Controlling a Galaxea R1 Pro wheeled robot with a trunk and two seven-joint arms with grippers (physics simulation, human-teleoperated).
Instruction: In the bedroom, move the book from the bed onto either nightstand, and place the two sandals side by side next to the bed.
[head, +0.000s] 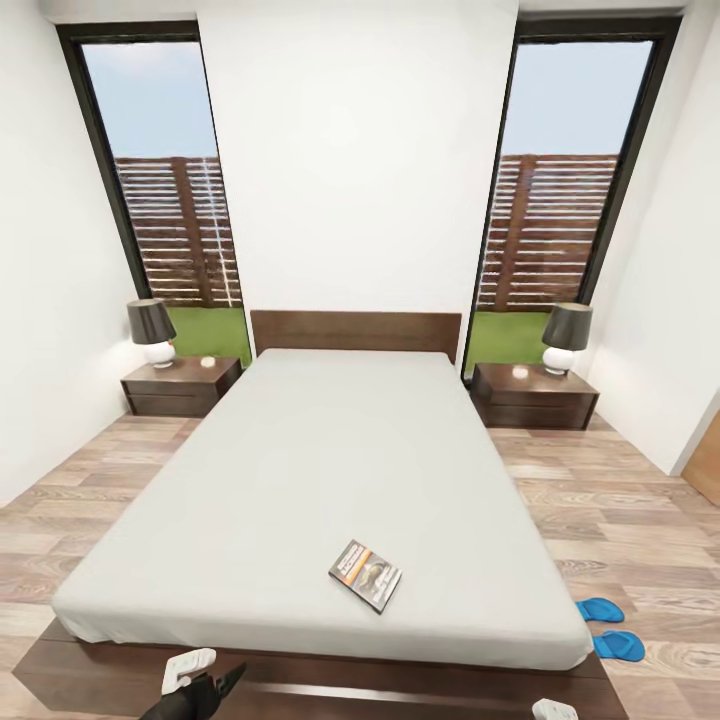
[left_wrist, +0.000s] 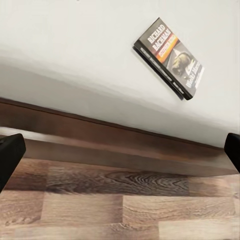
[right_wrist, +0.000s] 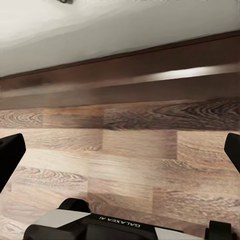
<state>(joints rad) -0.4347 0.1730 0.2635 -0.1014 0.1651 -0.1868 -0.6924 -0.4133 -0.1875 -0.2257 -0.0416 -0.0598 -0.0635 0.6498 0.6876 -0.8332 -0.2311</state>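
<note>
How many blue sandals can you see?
2. One sandal lies on the wood floor beside the bed, near its foot corner on the robot's right; the other sandal lies just beside it, closer to the robot.

Book (head: 365, 575) on bed (head: 330, 450) — sandals (head: 608, 627) alongside

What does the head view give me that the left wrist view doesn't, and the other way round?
Head view alone: both sandals on the floor at the bed's right near corner, a nightstand with a lamp on each side of the headboard, and the windows. Left wrist view alone: the left gripper with its fingertips wide apart, and the cover lettering "Richard Bachman". Both: the book lying flat near the foot of the bed, the dark frame, and the wood floor.
</note>
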